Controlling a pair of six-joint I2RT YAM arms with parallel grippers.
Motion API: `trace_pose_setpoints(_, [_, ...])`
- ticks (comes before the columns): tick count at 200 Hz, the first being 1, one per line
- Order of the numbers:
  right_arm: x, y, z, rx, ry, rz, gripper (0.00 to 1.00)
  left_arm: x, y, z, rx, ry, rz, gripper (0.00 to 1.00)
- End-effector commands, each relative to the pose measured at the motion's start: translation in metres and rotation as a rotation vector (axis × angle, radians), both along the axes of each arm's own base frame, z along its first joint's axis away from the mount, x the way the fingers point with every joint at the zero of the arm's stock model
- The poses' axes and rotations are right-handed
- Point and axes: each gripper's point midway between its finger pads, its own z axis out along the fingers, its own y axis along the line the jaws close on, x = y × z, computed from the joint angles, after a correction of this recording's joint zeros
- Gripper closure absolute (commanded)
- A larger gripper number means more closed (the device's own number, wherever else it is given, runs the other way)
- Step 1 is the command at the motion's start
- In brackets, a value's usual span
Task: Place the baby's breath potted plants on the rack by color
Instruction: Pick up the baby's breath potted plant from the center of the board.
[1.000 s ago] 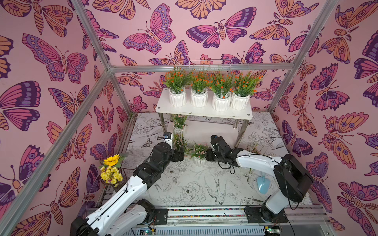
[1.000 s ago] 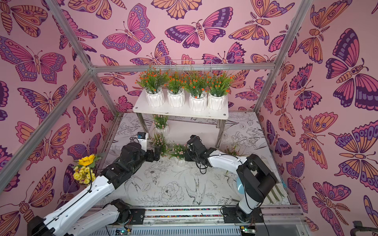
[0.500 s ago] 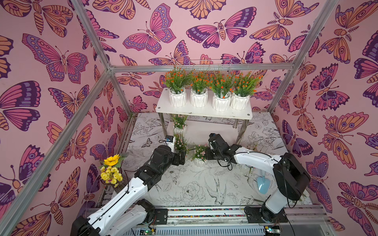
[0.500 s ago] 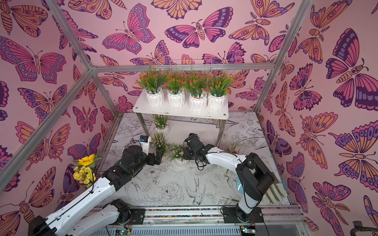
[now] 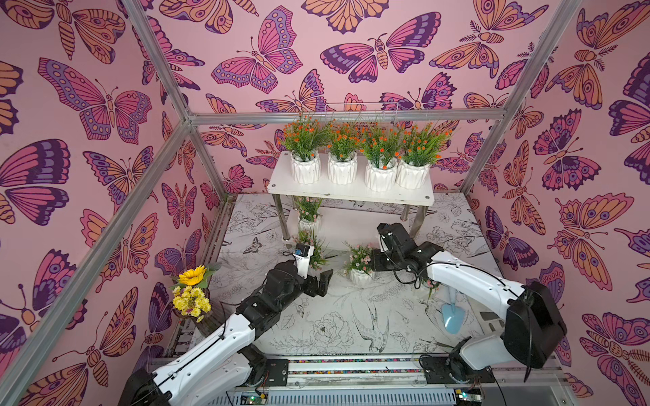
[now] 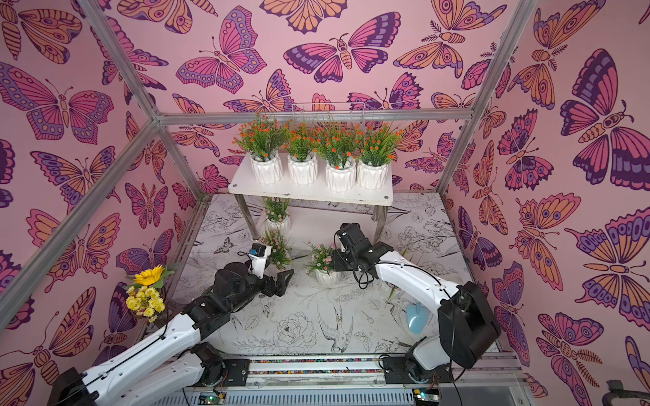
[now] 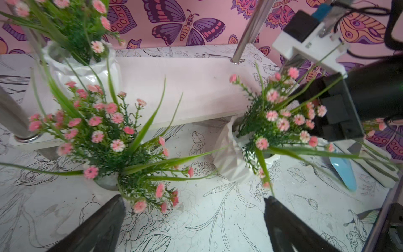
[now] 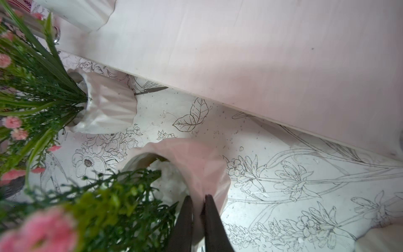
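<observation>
Both top views: four orange potted plants (image 5: 306, 140) on rack (image 5: 348, 197) top board. Pink potted plant (image 5: 359, 263) at 6 o'clock of rack, right tool (image 5: 373, 262) at its 3 o'clock.
Left wrist: left tool (image 7: 193, 197) released, empty.
Right wrist: right tool (image 8: 198, 197) clenched on pink potted plant (image 8: 196, 161) rim.

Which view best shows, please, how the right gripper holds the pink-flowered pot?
The right wrist view: the right gripper pinches the wall of the pink-flowered pot, one finger inside. Both top views and the left wrist view show only its body beside the flowers.
</observation>
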Motion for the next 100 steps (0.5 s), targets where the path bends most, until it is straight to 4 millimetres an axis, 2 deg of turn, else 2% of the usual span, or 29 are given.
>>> trace_pose_setpoints(1, [-0.004,-0.001,0.008,0.083,0.006,0.013,0.95,-0.006,-0.021,0.000,-0.002,-0.069,-0.091,0.00])
trace_pose_setpoints(65, [-0.008,-0.006,0.017,0.126,0.001,0.011,0.95,-0.023,-0.069,-0.019,0.067,-0.154,-0.266,0.00])
trace_pose_setpoints(100, [-0.009,-0.006,0.021,0.154,0.000,0.012,0.95,-0.023,-0.092,-0.028,0.065,-0.167,-0.326,0.00])
